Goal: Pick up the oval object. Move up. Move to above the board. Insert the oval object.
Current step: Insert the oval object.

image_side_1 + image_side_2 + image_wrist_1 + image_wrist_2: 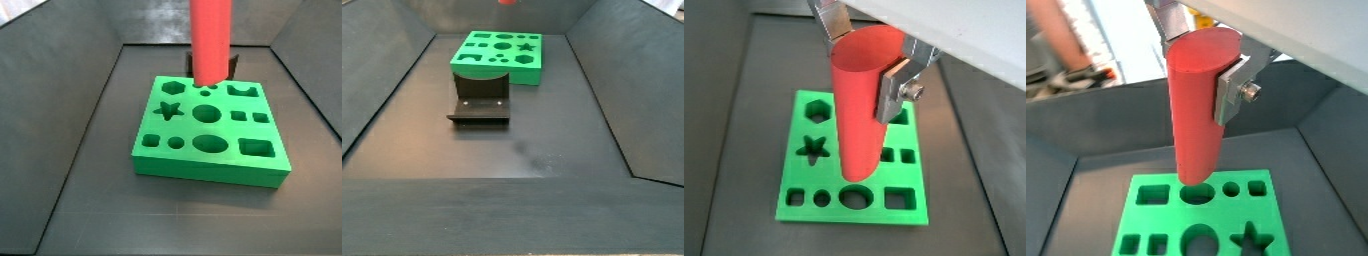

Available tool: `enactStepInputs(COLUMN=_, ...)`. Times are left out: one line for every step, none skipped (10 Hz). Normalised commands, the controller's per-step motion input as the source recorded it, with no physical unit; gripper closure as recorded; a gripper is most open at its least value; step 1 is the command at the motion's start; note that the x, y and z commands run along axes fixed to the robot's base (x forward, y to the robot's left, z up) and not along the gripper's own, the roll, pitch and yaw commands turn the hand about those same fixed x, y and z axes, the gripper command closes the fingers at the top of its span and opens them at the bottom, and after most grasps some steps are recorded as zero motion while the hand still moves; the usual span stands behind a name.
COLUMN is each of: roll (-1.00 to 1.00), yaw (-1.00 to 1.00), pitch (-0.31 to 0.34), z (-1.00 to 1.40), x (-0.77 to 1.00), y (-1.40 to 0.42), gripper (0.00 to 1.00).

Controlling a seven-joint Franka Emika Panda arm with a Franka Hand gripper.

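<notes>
My gripper (861, 68) is shut on the oval object (858, 110), a long red rod held upright by its upper end, with silver fingers (889, 92) on either side. The rod also shows in a wrist view (1196, 110) and a side view (211, 40). It hangs above the board (844, 213), the green slab with cut holes. Its lower end is over the board's back part, near the round hole (1197, 194). The oval hole (210, 143) lies open nearer the front. In a side view only the rod's red tip (508, 2) shows, well above the board (496, 66).
The dark fixture (480, 106) stands on the floor just behind the board. Dark sloping walls (80, 110) enclose the bin on all sides. Bare dark floor (516, 150) stretches behind the fixture.
</notes>
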Motion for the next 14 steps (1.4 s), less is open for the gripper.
enactStepInputs(roll=-0.05, yaw=-1.0, pitch=-0.113, z=0.16, x=0.02, y=0.0, gripper=1.0)
enactStepInputs(roll=-0.05, yaw=-1.0, pitch=-0.134, z=0.13, x=0.02, y=0.0, gripper=1.0)
enactStepInputs(roll=-0.05, yaw=-1.0, pitch=-0.146, z=0.11, x=0.03, y=0.0, gripper=1.0)
enactStepInputs(roll=-0.04, yaw=-1.0, pitch=-0.14, z=0.1, x=0.02, y=0.0, gripper=1.0)
enactStepInputs(roll=-0.03, yaw=-1.0, pitch=-0.14, z=0.09, x=0.02, y=0.0, gripper=1.0)
enactStepInputs(roll=-0.03, yaw=-1.0, pitch=-0.139, z=0.08, x=0.01, y=0.0, gripper=1.0)
enactStepInputs(roll=-0.02, yaw=-1.0, pitch=-0.133, z=0.07, x=0.01, y=0.0, gripper=1.0)
enactStepInputs(roll=-0.02, yaw=-1.0, pitch=-0.133, z=0.07, x=0.01, y=0.0, gripper=1.0)
enactStepInputs(roll=-0.02, yaw=-1.0, pitch=-0.134, z=0.07, x=0.01, y=0.0, gripper=1.0)
enactStepInputs(roll=-0.02, yaw=-1.0, pitch=-0.136, z=0.07, x=0.01, y=0.0, gripper=1.0)
enactStepInputs(roll=0.0, yaw=-1.0, pitch=-0.14, z=-0.14, x=0.0, y=0.0, gripper=1.0)
enactStepInputs(roll=0.0, yaw=-1.0, pitch=-0.101, z=0.0, x=0.04, y=0.0, gripper=1.0)
enactStepInputs(roll=0.0, yaw=0.0, pitch=0.0, z=-0.02, x=0.04, y=0.0, gripper=1.0)
enactStepInputs(roll=0.11, yaw=0.0, pitch=0.0, z=-0.39, x=0.17, y=0.0, gripper=1.0)
